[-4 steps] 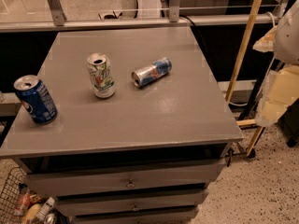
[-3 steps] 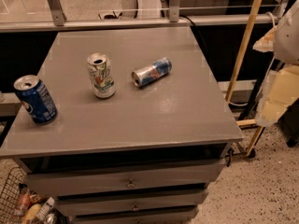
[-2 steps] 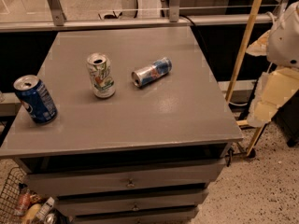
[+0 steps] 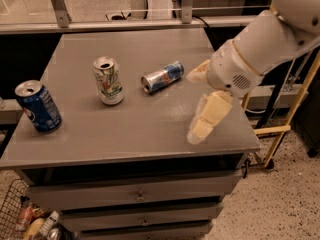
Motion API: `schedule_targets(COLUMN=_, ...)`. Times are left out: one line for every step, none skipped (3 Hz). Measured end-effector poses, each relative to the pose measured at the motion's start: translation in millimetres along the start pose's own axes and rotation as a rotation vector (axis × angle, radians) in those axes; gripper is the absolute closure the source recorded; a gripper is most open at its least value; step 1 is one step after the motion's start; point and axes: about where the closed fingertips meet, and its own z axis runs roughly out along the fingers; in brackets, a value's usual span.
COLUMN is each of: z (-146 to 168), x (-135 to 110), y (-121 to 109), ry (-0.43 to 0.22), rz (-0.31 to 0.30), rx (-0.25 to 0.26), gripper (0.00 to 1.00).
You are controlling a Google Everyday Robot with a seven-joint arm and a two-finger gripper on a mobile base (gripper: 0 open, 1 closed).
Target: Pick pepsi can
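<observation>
The pepsi can (image 4: 38,107) is dark blue with a silver top and stands upright near the left edge of the grey table (image 4: 135,129). My gripper (image 4: 192,106) hangs over the right part of the table, far to the right of the can. Its two pale fingers are spread apart and hold nothing. The white arm reaches in from the upper right.
A white-and-green can (image 4: 108,80) stands upright mid-table. A slim silver-and-blue can (image 4: 162,77) lies on its side just left of the gripper. Drawers sit below the tabletop. A wire basket (image 4: 20,219) with items stands at the lower left, and a yellow frame (image 4: 287,109) at the right.
The arm has swung in from the right edge of the view to over the right part of the table. The cans have not moved.
</observation>
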Motion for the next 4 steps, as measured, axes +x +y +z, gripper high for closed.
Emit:
schedule_targets(z=1, x=-13, y=3, ry=-0.041, rz=0.001, rx=-0.01, gripper=0.0)
schedule_targets(z=1, x=-13, y=3, ry=-0.037, rz=0.0, rx=-0.009, gripper=0.0)
schedule_targets(z=30, x=-15, y=8, ry=-0.089, rz=0.007, rx=-0.068, gripper=0.0)
schedule_targets(z=73, x=-40, y=8, ry=-0.143, rz=-0.028, rx=-0.136, gripper=0.0)
